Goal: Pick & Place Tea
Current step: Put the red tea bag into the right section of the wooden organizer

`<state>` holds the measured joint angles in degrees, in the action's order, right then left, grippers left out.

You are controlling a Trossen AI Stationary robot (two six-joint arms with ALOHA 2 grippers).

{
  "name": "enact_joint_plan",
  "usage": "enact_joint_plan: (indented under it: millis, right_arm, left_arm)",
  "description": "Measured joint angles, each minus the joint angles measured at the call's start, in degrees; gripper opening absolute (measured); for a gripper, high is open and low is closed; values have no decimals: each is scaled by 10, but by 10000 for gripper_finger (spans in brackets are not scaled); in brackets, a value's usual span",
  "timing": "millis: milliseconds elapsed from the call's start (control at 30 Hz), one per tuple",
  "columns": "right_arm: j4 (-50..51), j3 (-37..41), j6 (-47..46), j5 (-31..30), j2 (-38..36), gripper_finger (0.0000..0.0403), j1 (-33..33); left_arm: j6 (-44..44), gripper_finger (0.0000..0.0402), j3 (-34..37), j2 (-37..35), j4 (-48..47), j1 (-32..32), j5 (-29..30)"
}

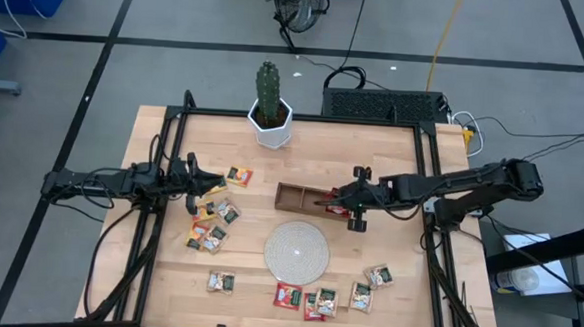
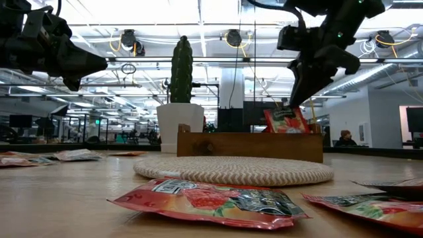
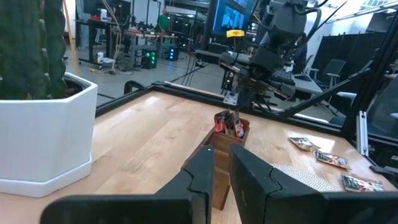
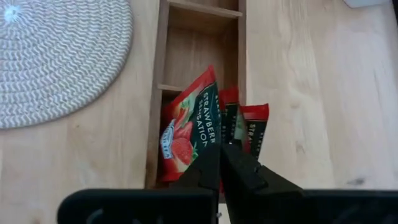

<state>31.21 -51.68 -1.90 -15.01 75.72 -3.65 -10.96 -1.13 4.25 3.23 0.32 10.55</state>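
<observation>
Several tea sachets (image 1: 214, 238) lay scattered in the high view, while the right wrist view showed the right gripper (image 4: 220, 163) pinched on a red sachet (image 4: 186, 127) standing in the tray's (image 4: 155, 118) end compartment, which might topple on release.

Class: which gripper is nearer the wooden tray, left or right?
Right. The right gripper is over the wooden tray, at its right-hand end; the left gripper hovers beyond the tray's other end.
</observation>
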Motion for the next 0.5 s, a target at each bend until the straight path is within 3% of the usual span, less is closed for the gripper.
enact_joint_plan:
  millis: [500]
  right_arm:
    - [45,0,-94,-7,0,3,-13]
  left_arm:
    - [0,51,0,0,0,0,0]
